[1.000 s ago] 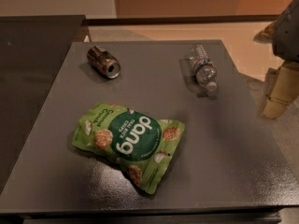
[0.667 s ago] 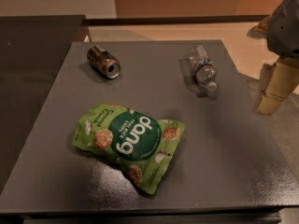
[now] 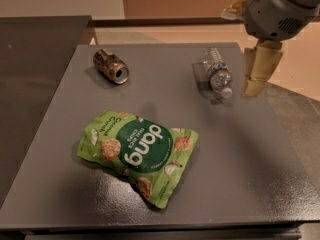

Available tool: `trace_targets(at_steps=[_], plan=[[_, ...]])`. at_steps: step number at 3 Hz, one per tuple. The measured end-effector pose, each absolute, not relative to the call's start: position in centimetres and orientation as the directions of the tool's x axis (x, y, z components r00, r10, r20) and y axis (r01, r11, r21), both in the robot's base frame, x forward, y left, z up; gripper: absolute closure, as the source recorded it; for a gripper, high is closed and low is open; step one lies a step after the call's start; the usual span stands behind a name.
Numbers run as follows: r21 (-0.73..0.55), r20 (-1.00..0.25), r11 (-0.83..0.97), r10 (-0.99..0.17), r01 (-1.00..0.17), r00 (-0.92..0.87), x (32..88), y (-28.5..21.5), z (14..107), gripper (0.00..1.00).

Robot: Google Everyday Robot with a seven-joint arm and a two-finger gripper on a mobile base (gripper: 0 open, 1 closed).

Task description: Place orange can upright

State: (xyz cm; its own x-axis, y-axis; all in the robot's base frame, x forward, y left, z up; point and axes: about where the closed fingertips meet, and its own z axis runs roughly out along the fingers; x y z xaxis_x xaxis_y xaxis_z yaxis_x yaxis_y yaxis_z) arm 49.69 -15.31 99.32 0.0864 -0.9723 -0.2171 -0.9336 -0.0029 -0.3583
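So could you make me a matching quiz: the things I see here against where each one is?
1 orange can
2 water bottle
3 green snack bag
4 gripper

A lying flat, front middle of the table
B hanging above the right edge
C on its side, back left
D on its side, back right

Pairs: 1-C, 2-D, 3-A, 4-B

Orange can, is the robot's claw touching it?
Apart. The camera view shows the claw hanging at the table's right side, past the water bottle, while the orange can lies far to its left.
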Motion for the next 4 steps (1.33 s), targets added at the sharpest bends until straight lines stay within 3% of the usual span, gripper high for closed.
trace_targets(at_steps=[2, 4], plan=[[-0.471, -0.084, -0.360, -0.890, -0.805, 0.447, 56.9, -8.6, 98.9, 0.00], [-0.514, 0.083, -0.656, -0.679, -0.552, 0.730, 62.1, -3.3, 98.2, 0.00]])
